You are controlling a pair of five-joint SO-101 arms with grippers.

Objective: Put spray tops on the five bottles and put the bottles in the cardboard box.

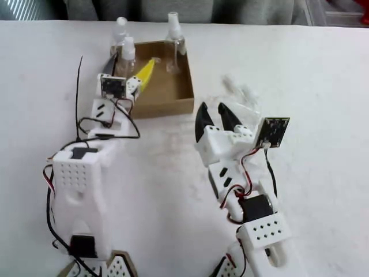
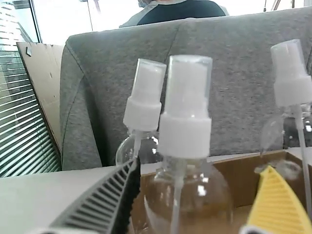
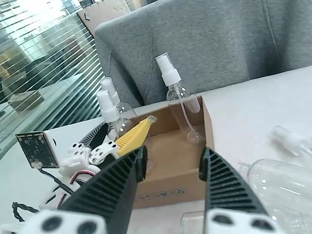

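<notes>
Bottle standing in cardboard box, left gripper around it
Jaws spread, likely releasing it at the box's 10 o'clock corner; right gripper, open and empty, hangs near loose bottles at 3 o'clock.

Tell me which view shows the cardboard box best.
The high view: it looks down on the cardboard box, showing its walls and floor. The right wrist view shows it at a slant, partly behind the right claw. The left wrist view catches a strip of wall.
</notes>
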